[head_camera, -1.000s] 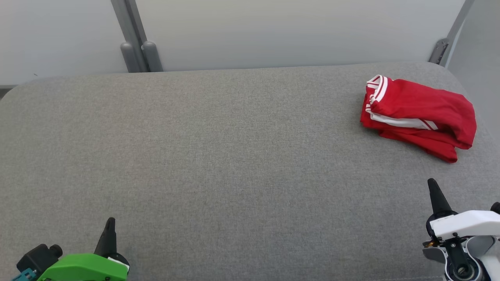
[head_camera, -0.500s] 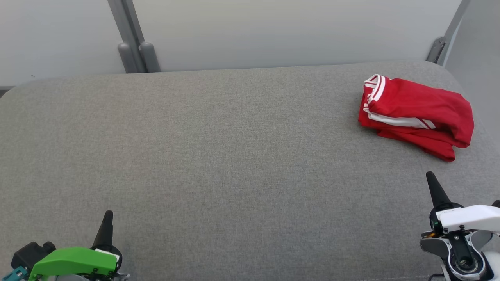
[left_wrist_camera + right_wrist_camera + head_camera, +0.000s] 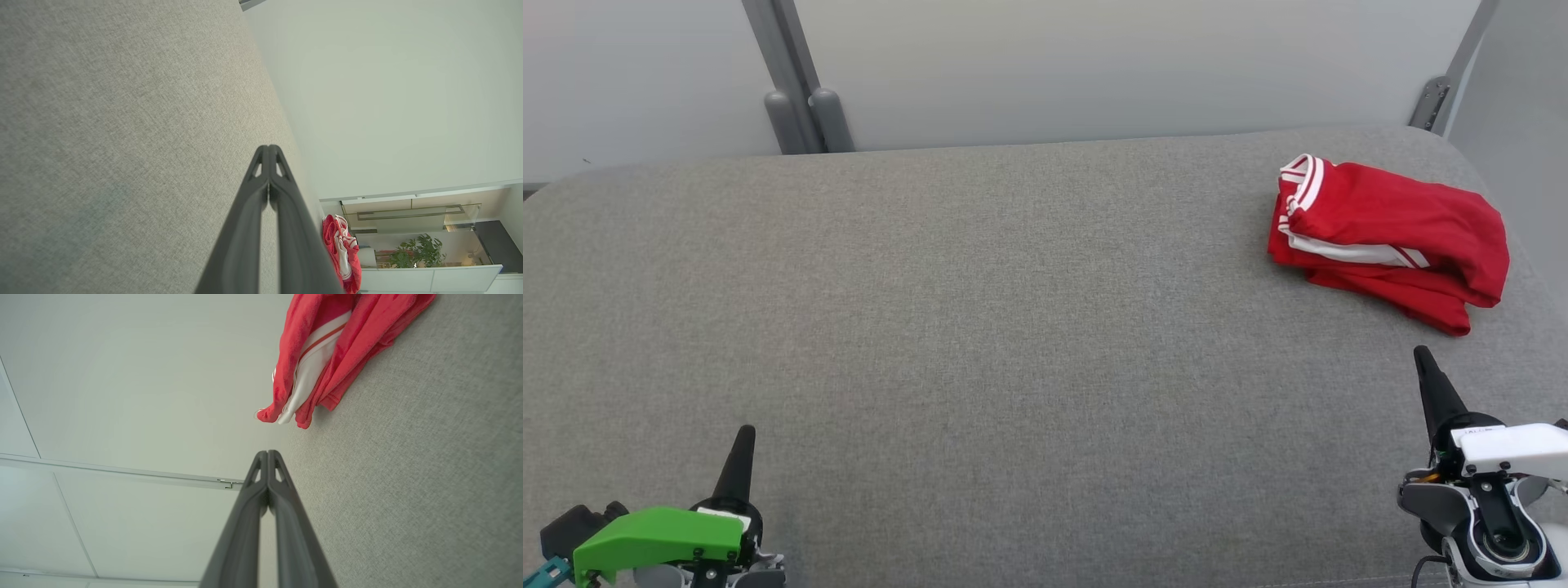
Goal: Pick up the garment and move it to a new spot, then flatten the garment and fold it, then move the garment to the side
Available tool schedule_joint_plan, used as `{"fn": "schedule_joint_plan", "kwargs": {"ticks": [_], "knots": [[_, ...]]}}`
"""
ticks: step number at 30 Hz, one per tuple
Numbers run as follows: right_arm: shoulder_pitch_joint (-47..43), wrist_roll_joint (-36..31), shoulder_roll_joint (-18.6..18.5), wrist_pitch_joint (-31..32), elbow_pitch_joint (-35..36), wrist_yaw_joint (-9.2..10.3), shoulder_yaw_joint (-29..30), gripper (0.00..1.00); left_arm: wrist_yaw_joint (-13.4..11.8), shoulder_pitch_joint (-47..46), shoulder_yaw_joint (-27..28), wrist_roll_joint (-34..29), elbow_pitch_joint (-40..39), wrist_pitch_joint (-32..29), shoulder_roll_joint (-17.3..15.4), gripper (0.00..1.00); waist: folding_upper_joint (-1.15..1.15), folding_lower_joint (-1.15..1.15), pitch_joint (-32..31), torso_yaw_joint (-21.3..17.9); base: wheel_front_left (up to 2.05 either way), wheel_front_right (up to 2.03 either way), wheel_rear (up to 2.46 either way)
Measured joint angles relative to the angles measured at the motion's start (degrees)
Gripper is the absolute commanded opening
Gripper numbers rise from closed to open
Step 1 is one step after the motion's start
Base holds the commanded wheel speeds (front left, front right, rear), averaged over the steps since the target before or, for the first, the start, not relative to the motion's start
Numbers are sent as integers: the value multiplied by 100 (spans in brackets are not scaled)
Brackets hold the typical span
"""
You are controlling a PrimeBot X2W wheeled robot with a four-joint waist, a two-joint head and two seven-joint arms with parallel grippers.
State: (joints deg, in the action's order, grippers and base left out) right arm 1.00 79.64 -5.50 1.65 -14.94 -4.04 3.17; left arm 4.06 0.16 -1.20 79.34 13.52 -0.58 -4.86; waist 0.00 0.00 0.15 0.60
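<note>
**Sitting near the far right corner of the bench (image 3: 1013,343): a red garment (image 3: 1388,237)**

Folded into a small pile, the red garment with white stripes lies on the grey bench, close to its far right corner. Nothing touches it. The left gripper (image 3: 743,443) is by the near left corner. Its two dark fingers are pressed together and hold nothing. The right gripper (image 3: 1427,369) is by the near right corner, in front of the red garment but apart from it. Its fingers are pressed together too and hold nothing.

Bright, even, diffuse light; soft faint shadows; sharp focus; wrist views wide-angle-distorted.
</note>
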Motion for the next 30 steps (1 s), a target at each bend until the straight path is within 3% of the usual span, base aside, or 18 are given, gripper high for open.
{"fn": "schedule_joint_plan", "kwargs": {"ticks": [20, 30], "knots": [[208, 1174, 264, 363, -97, -250, 361, 0, 249, -235, 292, 1327, 172, -345, 79, 0, 0, 0, 2, -58, 0, 0, 0], [227, 1255, 293, 397, -114, -250, 387, 0, 257, -291, 309, 1434, 204, -348, 94, 0, 0, 0, 1, -61, 0, 0, 0]]}}
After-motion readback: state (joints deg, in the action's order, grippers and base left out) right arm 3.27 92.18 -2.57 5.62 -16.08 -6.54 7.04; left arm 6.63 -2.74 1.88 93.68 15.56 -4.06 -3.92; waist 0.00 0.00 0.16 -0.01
